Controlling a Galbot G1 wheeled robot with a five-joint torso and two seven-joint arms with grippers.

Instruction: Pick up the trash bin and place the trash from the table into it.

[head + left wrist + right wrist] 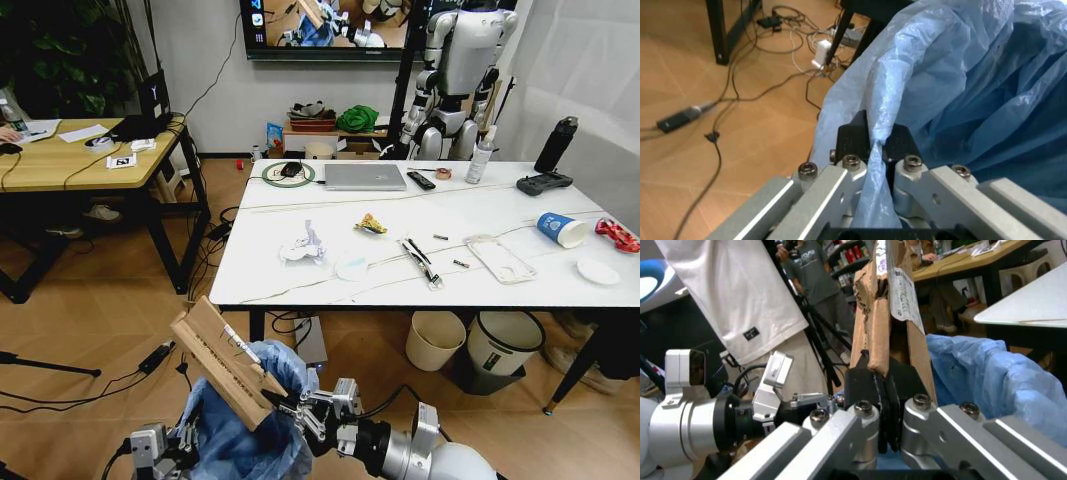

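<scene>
The trash bin (245,425), lined with a crinkled light-blue bag (960,75), hangs low in front of me, near the floor. My left gripper (877,145) is shut on the bag's rim. My right gripper (883,385) is shut on the brown cardboard piece (225,362), held tilted over the bin's mouth (987,370). On the white table (300,290) lie crumpled white paper (305,245), a yellow wrapper (370,224), a clear plastic tray (500,260), a blue paper cup (560,229), a red wrapper (618,235) and white discs (598,271).
A silver laptop (365,176), black remote (421,180) and dark bottle (556,145) stand at the table's far side. A cream bucket (435,340) and a white bin (503,343) sit under the table. A wooden desk (80,155) is at left; cables (150,360) cross the floor.
</scene>
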